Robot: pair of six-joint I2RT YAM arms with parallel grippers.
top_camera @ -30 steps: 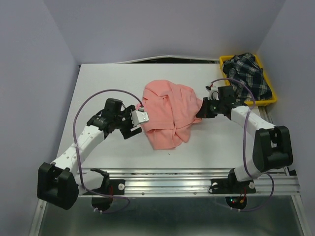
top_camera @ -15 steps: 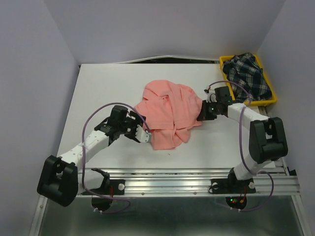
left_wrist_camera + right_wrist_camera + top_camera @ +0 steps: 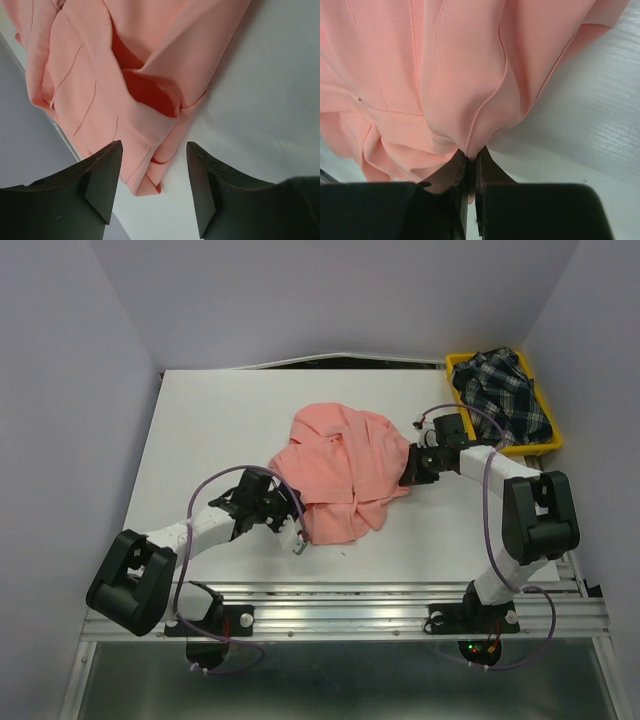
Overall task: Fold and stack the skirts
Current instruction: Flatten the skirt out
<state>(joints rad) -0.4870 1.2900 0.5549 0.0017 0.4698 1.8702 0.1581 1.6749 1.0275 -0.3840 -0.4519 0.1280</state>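
The salmon-pink skirt (image 3: 340, 475) lies crumpled in the middle of the table. My left gripper (image 3: 297, 532) is open at its near-left corner; in the left wrist view the folded corner (image 3: 147, 182) lies between the two fingers, untouched. My right gripper (image 3: 408, 468) is shut on the skirt's right edge; in the right wrist view a pinched fold (image 3: 470, 145) runs into the closed jaws. The dark plaid skirt (image 3: 505, 390) lies bunched in the yellow tray (image 3: 545, 445) at the back right.
The yellow tray stands at the table's far right corner. Purple cables loop over both arms. The metal rail (image 3: 400, 605) runs along the near edge.
My left gripper has moved nearer and to the right along the skirt's left edge to its near-left corner. My right gripper has stayed shut on the right edge, shifting slightly.
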